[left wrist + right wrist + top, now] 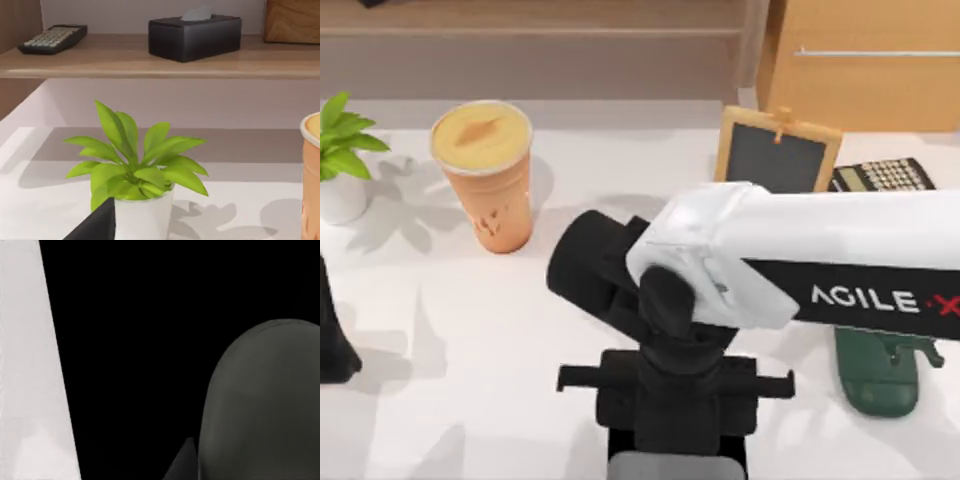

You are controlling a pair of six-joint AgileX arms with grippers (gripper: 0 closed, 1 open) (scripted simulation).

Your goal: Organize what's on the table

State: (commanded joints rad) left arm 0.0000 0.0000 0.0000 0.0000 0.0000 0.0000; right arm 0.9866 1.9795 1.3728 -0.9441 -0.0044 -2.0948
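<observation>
On the white table (470,330) stand a green plant in a white pot (340,165) at the far left and an orange open cup (488,175) beside it. A small framed chalkboard (777,150) and a calculator (882,176) are at the back right. A dark green object (875,375) lies at the right, partly under my right arm. My right gripper (675,415) points down at the table's front middle, over a grey thing (675,466) at the picture's edge. A grey rounded surface (260,400) shows in the mostly dark right wrist view. My left gripper (332,345) is parked at the left edge.
The left wrist view faces the plant (135,170) and the cup's edge (311,175). Behind them a wooden shelf (150,62) carries a calculator (52,39) and a black tissue box (195,36). A wooden cabinet with a metal handle (865,60) stands at the back right.
</observation>
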